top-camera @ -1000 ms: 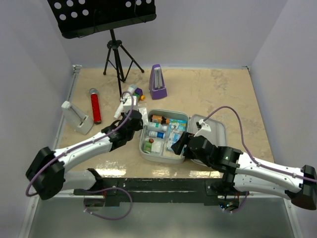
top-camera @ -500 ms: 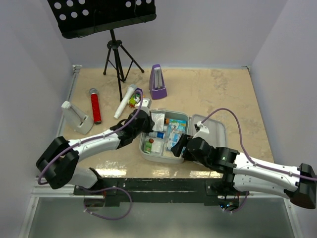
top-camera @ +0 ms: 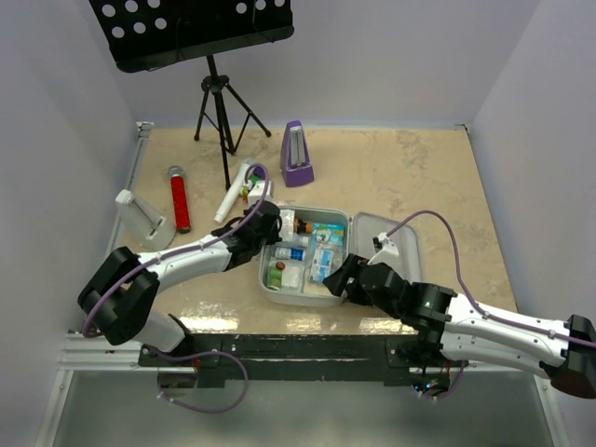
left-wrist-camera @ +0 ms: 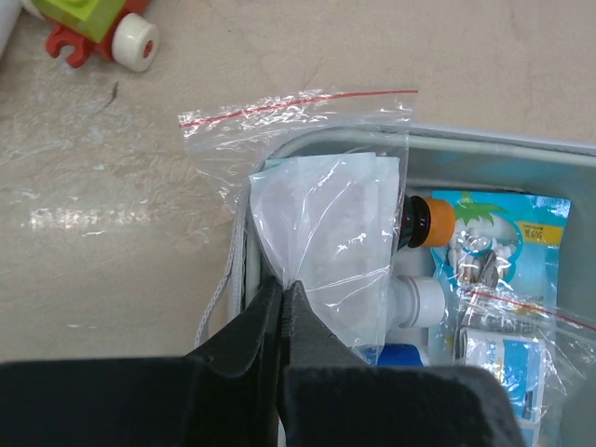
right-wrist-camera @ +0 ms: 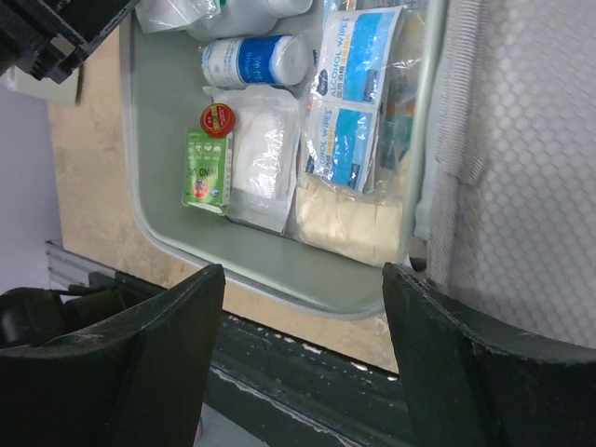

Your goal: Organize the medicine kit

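Medicine kit [top-camera: 368, 228] lies open, lid flat on its right side. L gripper [left-wrist-camera: 282, 284] pinched tight on clear zip bag [left-wrist-camera: 326, 214] w/ white folded pad inside; bag drapes over kit's far-left corner. R gripper [right-wrist-camera: 300, 279] spread wide, nothing betw. fingers, hovering above kit's near rim. Purple metronome [top-camera: 297, 156] stands well beyond kit.

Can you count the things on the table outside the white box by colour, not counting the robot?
Red: 1, tube
Purple: 1, metronome
White: 2, long tube, angled holder
Black: 1, music stand
Green and red: 1, toy
Total: 6
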Controlling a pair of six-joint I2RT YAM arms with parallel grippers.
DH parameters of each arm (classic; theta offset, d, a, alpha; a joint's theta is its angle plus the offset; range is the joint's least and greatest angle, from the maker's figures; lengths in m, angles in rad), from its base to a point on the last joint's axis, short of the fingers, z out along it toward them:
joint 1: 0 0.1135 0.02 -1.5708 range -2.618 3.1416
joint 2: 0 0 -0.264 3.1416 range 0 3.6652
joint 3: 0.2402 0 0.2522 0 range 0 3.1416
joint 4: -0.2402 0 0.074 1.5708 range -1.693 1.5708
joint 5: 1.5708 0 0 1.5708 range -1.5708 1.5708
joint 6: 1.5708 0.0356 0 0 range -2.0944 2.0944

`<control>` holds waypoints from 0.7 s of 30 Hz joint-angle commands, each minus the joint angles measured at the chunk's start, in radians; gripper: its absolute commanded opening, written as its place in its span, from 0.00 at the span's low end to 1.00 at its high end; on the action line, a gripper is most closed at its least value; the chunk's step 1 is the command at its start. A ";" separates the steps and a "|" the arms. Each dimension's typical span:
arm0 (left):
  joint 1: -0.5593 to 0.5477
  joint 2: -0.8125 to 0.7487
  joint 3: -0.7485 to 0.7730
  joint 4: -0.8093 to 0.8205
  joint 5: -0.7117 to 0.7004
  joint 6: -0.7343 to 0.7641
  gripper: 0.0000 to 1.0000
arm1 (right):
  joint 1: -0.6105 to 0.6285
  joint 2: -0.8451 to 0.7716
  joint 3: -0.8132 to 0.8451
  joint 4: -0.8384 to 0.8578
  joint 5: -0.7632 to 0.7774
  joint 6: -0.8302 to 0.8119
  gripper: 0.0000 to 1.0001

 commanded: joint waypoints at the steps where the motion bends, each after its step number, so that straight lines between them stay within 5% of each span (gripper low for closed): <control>1: 0.073 -0.002 0.000 -0.139 -0.154 -0.037 0.00 | 0.002 -0.054 -0.028 -0.024 0.000 0.033 0.74; 14: 0.160 -0.108 -0.061 -0.249 -0.212 -0.077 0.00 | 0.000 0.004 -0.057 0.023 -0.035 0.093 0.77; 21: 0.168 -0.139 -0.093 -0.240 -0.173 -0.077 0.00 | 0.000 -0.222 -0.235 0.204 -0.005 0.315 0.94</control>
